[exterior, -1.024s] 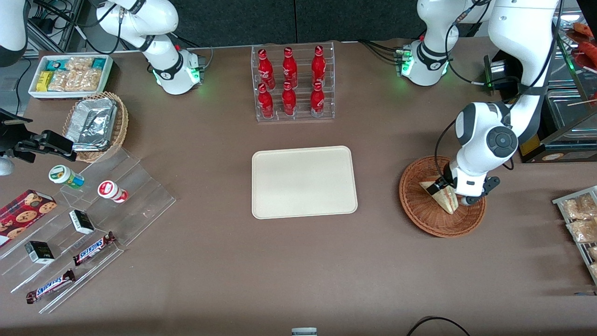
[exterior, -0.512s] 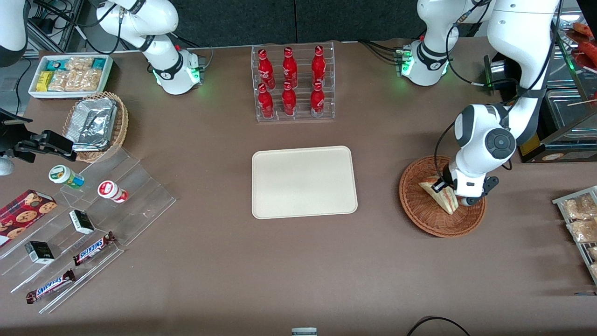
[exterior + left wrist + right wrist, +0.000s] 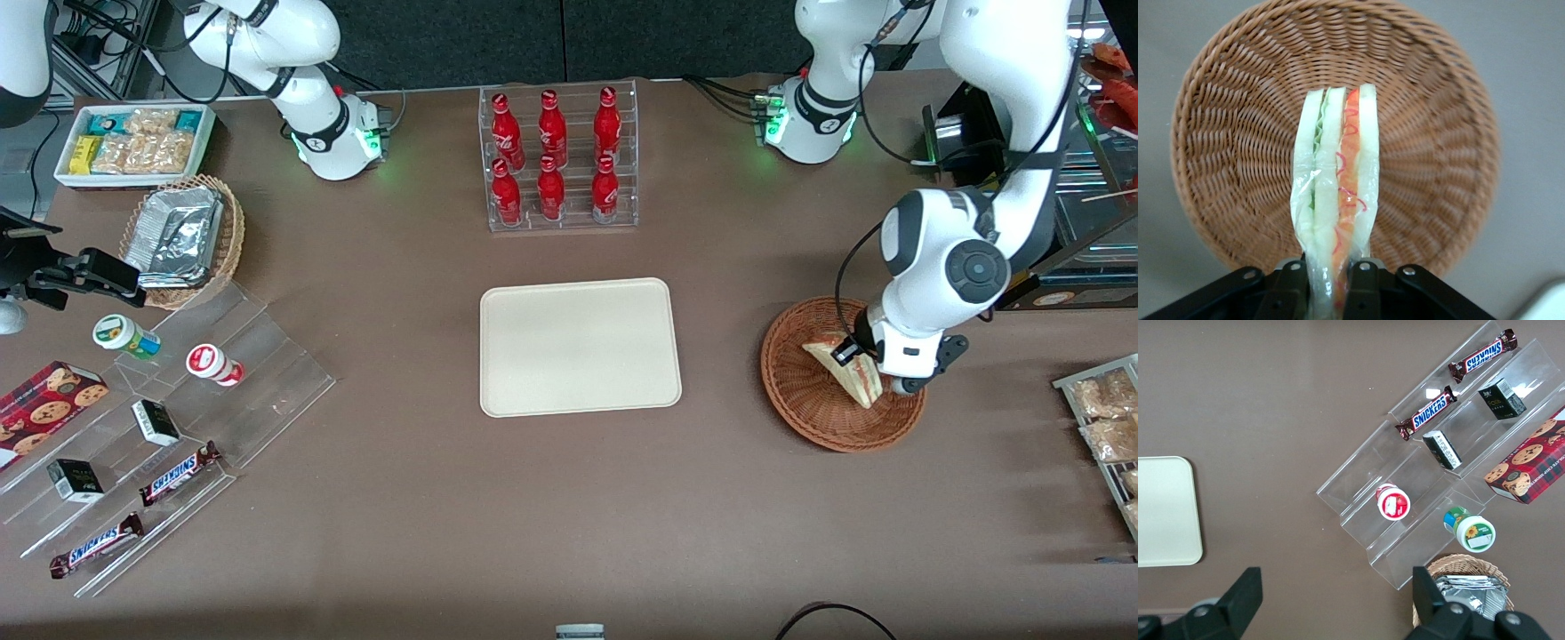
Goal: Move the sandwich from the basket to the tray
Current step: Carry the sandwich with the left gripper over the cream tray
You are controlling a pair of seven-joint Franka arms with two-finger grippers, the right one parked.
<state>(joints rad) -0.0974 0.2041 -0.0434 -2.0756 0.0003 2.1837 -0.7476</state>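
Since earlier frame, left arm shifted slightly, sandwich (image 3: 845,366) raised little.

Front view: gripper (image 3: 861,358) over reddish-brown wicker basket (image 3: 805,400), fingers clenched on sandwich. Cream tray (image 3: 578,347) well apart, toward parked arm's end.

Left wrist view: sandwich (image 3: 1337,193) pinched between fingers (image 3: 1365,290), wrapped in clear film, above basket (image 3: 1238,133).

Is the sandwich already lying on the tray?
No, the sandwich is pinched in the tool above the basket, and the tray has nothing on it.
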